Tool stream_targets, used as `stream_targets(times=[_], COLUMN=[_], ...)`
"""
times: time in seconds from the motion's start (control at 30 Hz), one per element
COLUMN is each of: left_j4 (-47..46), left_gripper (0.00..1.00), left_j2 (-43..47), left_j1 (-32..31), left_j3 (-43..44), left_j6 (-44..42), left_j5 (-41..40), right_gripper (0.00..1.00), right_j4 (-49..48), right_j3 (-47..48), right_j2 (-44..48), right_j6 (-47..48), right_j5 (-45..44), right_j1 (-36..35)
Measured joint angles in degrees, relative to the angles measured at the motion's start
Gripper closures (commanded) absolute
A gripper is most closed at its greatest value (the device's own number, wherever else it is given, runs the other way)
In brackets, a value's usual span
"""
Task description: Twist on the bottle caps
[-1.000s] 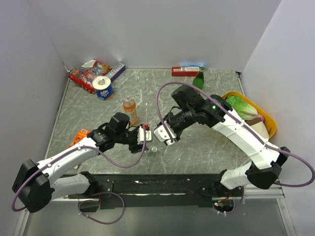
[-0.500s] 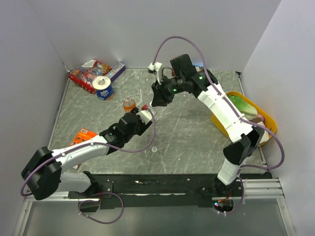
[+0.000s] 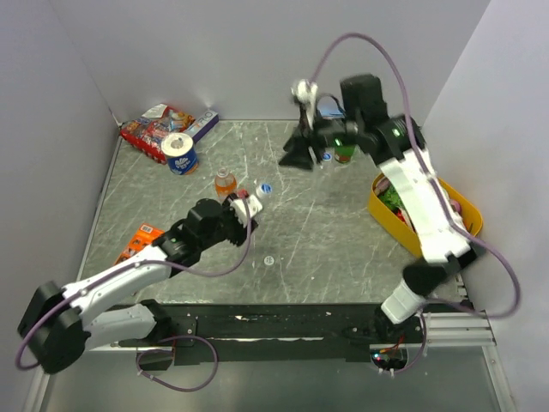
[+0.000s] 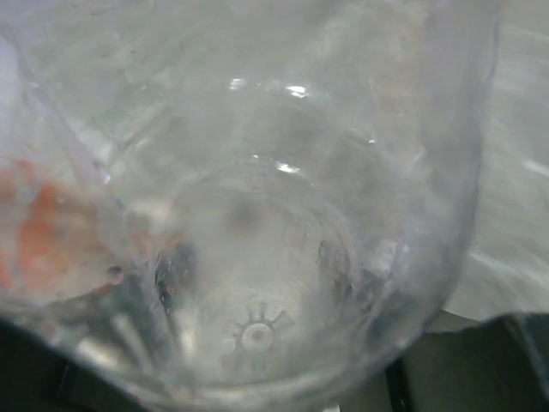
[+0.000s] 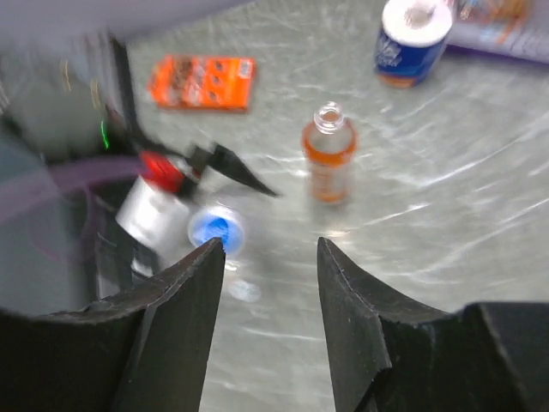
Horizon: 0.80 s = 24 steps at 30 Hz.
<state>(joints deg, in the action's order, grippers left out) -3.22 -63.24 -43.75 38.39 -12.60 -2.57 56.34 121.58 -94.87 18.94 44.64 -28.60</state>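
My left gripper is shut on a clear, empty bottle lying sideways, a blue cap on its far end. That bottle's base fills the left wrist view and hides the fingers. From the right wrist I see the same blue cap. The orange-drink bottle stands upright behind it, its neck bare. A white cap lies loose on the table. My right gripper hangs high at the back, open and holding nothing.
A blue-and-white roll and snack packets sit at the back left. An orange packet lies near the left edge. A green bottle with a small blue disc beside it stands at the back. A yellow tub of vegetables is on the right.
The right arm has swung up and back, away from the left gripper, and its jaws have opened. The left gripper has carried the clear bottle a little farther back.
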Motion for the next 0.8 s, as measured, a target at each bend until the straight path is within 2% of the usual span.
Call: stream_targets(times=[0.07,0.17,0.3,0.47,0.6,0.8], left_j4=[3.8,8.83,15.87,21.49,22.32,22.38], left_gripper=[0.99,0.99,0.99,0.99,0.99,0.99], left_j2=[3.67,7.3,6.93,4.9,3.78,3.5], left_j1=[0.5,0.42,0.44,0.44,0.44,0.46], left_j3=[-0.55,-0.52,0.13,0.87,2.21,3.19], left_j6=[-3.32,-9.25,-16.59,-22.25,-23.82,-24.09], left_j5=[10.03,21.29,28.83,32.04,33.09,33.42], right_gripper=[0.4,0.39,0.38,0.38,0.39,0.47], right_j4=[0.57,2.86,3.52,3.28,3.37,5.79], right_j3=[-8.48,-21.97,-34.23,-36.0,-35.67,-33.83], right_j2=[6.91,17.38,25.73,25.18,23.23,21.62], right_j6=[12.2,30.95,47.34,56.22,60.46,65.66], right_j5=[1.51,1.07,-1.2,-3.63,-4.35,-4.22], right_j1=[-0.63,-7.08,-15.34,-18.62,-19.96,-20.65])
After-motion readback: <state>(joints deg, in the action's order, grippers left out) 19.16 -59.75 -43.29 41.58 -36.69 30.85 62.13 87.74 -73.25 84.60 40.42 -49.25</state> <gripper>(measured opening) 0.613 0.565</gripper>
